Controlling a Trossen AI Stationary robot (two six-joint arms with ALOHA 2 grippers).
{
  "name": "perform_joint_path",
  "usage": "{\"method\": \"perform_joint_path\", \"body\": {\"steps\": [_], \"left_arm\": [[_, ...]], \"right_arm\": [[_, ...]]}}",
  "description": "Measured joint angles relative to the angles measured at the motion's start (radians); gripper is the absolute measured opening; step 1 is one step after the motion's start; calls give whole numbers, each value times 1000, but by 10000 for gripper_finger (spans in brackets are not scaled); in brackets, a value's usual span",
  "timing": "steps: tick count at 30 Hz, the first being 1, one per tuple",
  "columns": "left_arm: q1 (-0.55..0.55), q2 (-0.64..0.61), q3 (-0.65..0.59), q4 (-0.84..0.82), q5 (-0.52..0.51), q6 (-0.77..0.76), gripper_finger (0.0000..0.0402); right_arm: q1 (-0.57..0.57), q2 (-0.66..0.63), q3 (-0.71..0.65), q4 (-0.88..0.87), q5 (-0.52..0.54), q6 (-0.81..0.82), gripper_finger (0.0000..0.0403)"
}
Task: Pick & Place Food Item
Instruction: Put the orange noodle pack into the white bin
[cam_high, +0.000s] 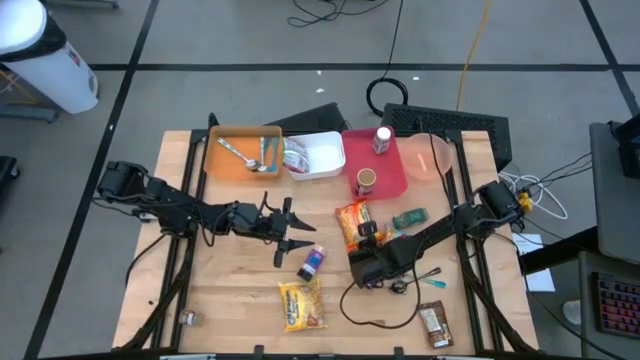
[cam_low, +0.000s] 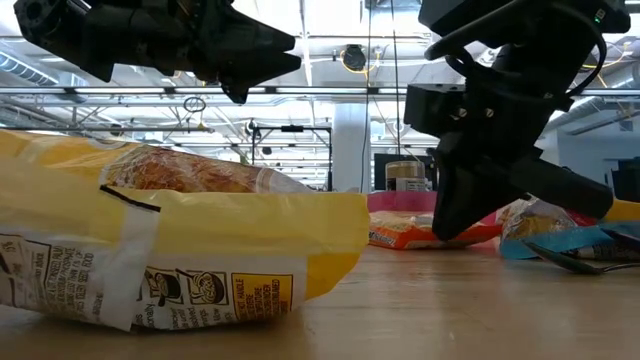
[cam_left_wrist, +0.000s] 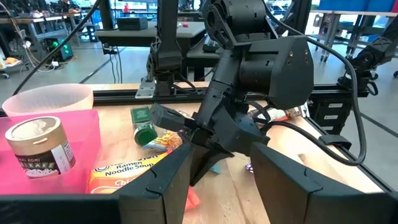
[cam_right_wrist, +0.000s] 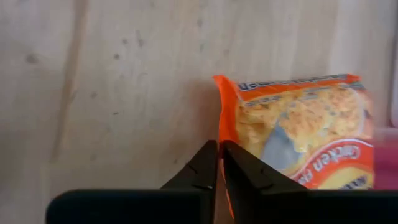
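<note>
Grasp step underway at frame centre: right gripper (cam_right_wrist: 217, 163) clenched on orange ramen packet (cam_right_wrist: 298, 127) edge, left gripper (cam_high: 290, 232) half-open, idle; lift next, probably.

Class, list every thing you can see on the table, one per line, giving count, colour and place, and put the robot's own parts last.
ramen packet: one, orange, table centre, its corner at the right gripper
yellow bag: one, near edge
small bottle: one, purple, lying centre
red tray: one, far side, holding two jars
white container: one, far side
orange tray: one, far left, holding spoons
green bottle: one, right of centre
brown bar: one, near right
left gripper: open, empty, left of centre
right gripper: shut, at packet's corner
</note>
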Motion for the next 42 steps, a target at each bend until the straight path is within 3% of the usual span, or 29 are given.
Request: {"method": "perform_joint_path", "body": {"steps": [7,12,18,24,37,42], "left_arm": [[0,0,0,-9,0,0,177],[0,0,0,-9,0,1,177],[0,0,0,-10,0,1,177],[0,0,0,-14,0,1,177],[0,0,0,-14,-1,1,177],[0,0,0,-19,-18,1,177]], "right_arm": [[0,0,0,-1,0,0,73],[-4,0,0,-1,71,0,110],[-23,0,0,-1,75,0,124],[-39,0,0,-1,75,22,102],[-53,-1,-65,56,74,25,9],[-52,-1,-83,88,74,25,3]]}}
